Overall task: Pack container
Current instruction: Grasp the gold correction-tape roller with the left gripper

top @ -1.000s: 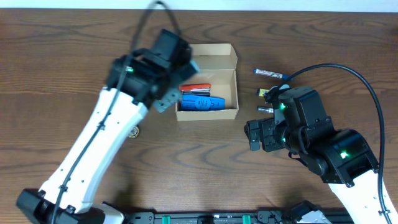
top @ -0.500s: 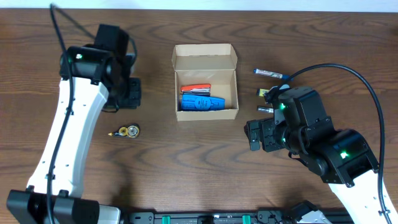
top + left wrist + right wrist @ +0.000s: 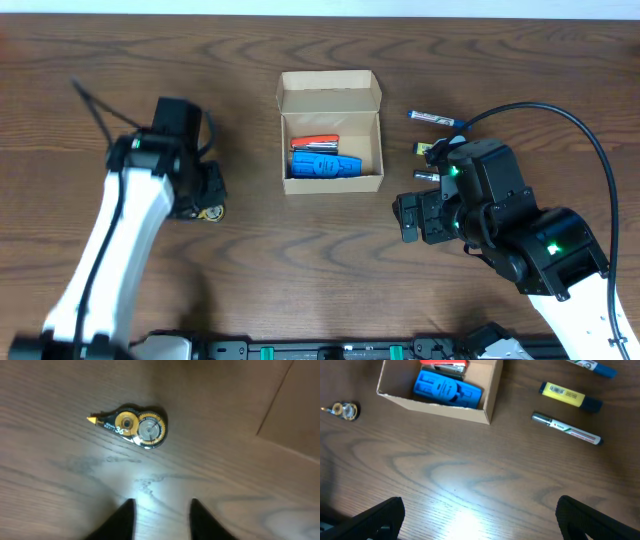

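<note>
The container point(image 3: 329, 92) is a tan cardboard box standing open at the middle back of the table, also seen in the right wrist view point(image 3: 489, 407). Inside lie a blue plastic tool point(image 3: 327, 166) and a red stapler point(image 3: 318, 142). My left gripper point(image 3: 197, 198) hovers over the wood left of the box, just beside a black and gold correction tape roller point(image 3: 211, 211). In the left wrist view the roller point(image 3: 132, 425) lies ahead of the open, empty left gripper point(image 3: 161, 512). My right gripper point(image 3: 480, 512) is wide open over bare wood, in front and to the right of the box.
Three pens lie right of the box: a blue marker point(image 3: 436, 118), a yellow highlighter point(image 3: 567, 396) and a silver pen point(image 3: 565, 428). The right arm point(image 3: 520, 230) fills the front right. A tan surface with a straight edge point(image 3: 295, 405) shows at the left wrist view's upper right.
My left arm swung from over the box out to the left, then came down toward the correction tape roller. The right arm has not moved.
</note>
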{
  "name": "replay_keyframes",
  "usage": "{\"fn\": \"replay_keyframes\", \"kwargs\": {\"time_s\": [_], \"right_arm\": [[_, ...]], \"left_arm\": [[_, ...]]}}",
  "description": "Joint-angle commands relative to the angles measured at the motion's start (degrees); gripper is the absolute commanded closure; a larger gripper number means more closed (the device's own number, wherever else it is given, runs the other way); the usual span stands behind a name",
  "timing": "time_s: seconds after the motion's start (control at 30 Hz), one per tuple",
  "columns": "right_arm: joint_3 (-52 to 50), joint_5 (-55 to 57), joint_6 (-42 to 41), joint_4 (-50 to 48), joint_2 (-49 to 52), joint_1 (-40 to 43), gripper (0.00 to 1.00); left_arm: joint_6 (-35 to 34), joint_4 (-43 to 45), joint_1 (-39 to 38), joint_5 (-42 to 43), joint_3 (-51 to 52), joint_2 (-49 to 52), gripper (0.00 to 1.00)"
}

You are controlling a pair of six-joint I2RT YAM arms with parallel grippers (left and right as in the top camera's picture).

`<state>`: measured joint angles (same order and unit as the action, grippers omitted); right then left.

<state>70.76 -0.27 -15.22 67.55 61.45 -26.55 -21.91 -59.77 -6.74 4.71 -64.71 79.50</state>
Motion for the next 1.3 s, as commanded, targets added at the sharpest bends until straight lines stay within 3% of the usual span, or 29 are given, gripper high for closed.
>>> {"fn": "replay_keyframes", "kwargs": {"time_s": [0.0,0.1,0.13,0.43,0.6,0.73,1.27], "right_arm": [[0.1,0.0,0.7,0.0,0.0,-0.2,0.01],[0.1,0.0,0.7,0.0,0.0,-0.2,0.01],[0.1,0.0,0.7,0.0,0.0,-0.2,0.01],[0.1,0.0,0.7,0.0,0.0,-0.2,0.01],[0.1,0.0,0.7,0.0,0.0,-0.2,0.01],[0.1,0.0,0.7,0.0,0.0,-0.2,0.01],[0.1,0.0,0.7,0.0,0.0,-0.1,0.01]], "left_arm": [[-9.9,1.8,0.5,-3.1,3.3,-4.0,0.42],[-14.2,3.5,0.5,-3.1,4.5,-4.2,0.25],[-15.1,4.1,0.5,-2.5,4.5,-4.0,0.05],[-18.2,7.0,0.3,0.1,4.5,-2.5,0.05],[-39.8,2.6,0.4,-0.2,4.5,-0.4,0.05],[-50.1,1.7,0.4,-0.2,4.5,2.9,0.05],[-51.4,11.2,0.4,-0.2,4.5,17.2,0.05]]}}
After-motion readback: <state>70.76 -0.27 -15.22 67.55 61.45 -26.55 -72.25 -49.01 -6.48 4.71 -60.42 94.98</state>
